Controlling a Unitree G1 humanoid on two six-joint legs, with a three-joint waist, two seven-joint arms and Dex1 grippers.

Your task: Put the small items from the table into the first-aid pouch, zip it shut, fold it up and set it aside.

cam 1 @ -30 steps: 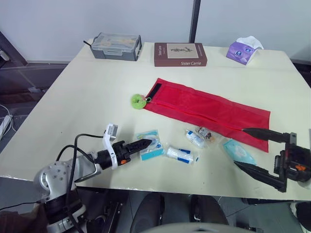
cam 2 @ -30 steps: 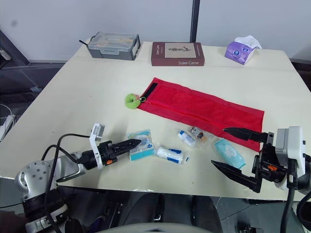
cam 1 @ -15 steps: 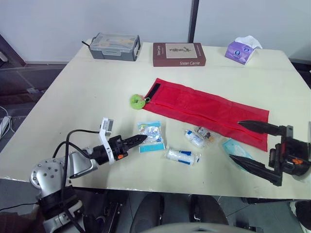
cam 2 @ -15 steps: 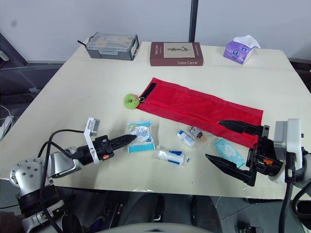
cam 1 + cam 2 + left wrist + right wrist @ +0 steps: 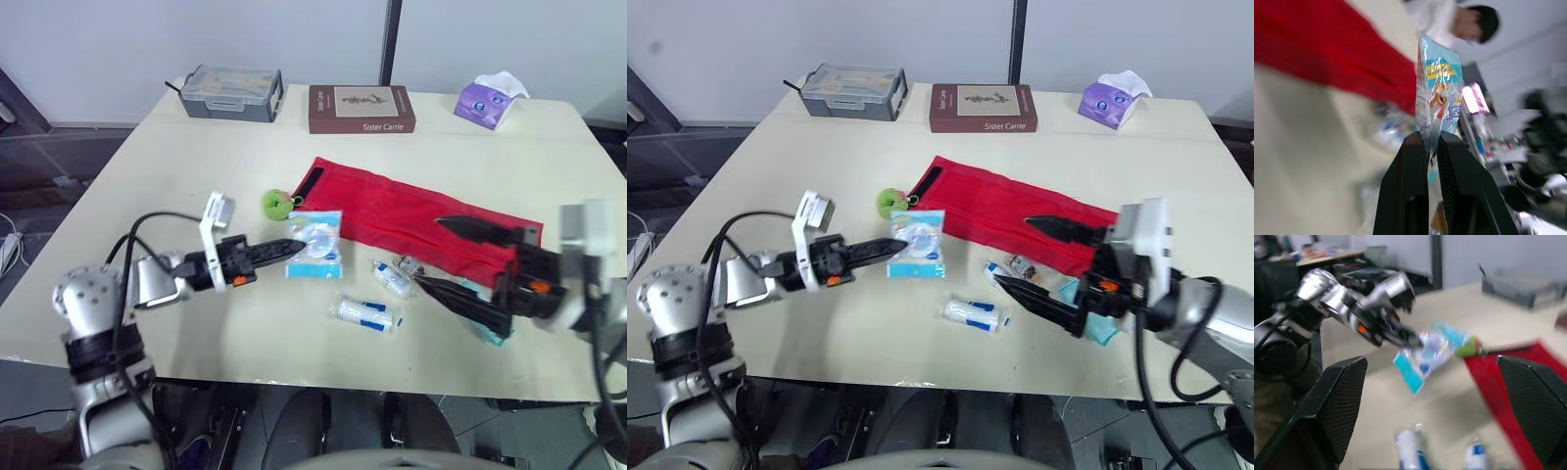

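Left gripper (image 5: 297,246): pinching a blue packet (image 5: 319,245), lifted above the desk (image 5: 186,166).
Where: just beside the left end of the red pouch (image 5: 392,208).
Right gripper (image 5: 428,252): spread wide, over the pouch's near edge.

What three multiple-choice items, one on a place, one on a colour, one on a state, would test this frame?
1. Where does the book lie?
A) at the near edge
B) at the far edge, between the grey box and the tissue pack
C) on the floor
2. What colour is the pouch?
A) blue
B) green
C) red
3. The left gripper is:
A) open and empty
B) shut on the packet
C) shut on a pen
Key: 1 B, it sits between those two along the far edge; 2 C, its cloth is red; 3 B, both fingers pinch the packet's edge.
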